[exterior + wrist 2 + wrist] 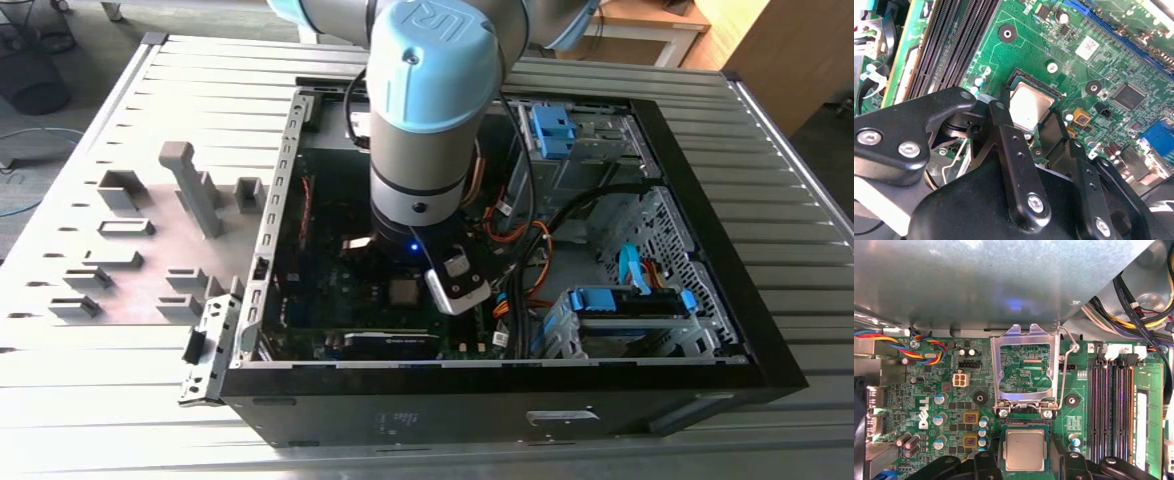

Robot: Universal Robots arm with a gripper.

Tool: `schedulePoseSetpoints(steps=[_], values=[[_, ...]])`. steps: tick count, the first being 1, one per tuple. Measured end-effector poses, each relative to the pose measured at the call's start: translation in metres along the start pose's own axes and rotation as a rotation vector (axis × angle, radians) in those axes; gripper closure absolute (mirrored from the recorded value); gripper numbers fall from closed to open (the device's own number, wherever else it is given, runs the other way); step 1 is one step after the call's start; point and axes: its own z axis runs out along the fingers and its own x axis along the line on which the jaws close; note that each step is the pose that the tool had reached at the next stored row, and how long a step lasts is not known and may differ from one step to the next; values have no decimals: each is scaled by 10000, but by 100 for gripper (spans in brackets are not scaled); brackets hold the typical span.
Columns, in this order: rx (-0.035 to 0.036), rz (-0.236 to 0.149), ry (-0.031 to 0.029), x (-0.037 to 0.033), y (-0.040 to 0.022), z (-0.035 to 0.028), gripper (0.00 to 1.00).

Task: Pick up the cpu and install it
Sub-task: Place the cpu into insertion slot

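Note:
The cpu [1025, 449] is a small silvery square lying flat in its socket on the green motherboard [934, 390]; it also shows in the second wrist view [1030, 104]. Beyond it the metal socket frame [1026, 367] stands flipped open, its lever [1066, 365] raised. My gripper [1026, 119] hangs right over the chip, one black finger [999, 112] on each side of the socket, and the fingers are closed against the chip's edges. The gripper [1029, 459] is partly closed, stopped on the chip. In the exterior view the arm [420, 150] reaches down into the case.
Memory slots [1111, 410] run along one side of the socket. Coloured cable bundles [929, 347] and the case's metal wall [1004, 285] lie close behind. Outside the case [747, 340], grey holder blocks [187, 190] stand on the slatted table at the exterior view's left.

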Motion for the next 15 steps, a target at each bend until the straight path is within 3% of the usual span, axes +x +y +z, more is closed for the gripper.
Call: schedulePoseSetpoints(steps=[15], values=[[1,2,0,4,0,8,53]])
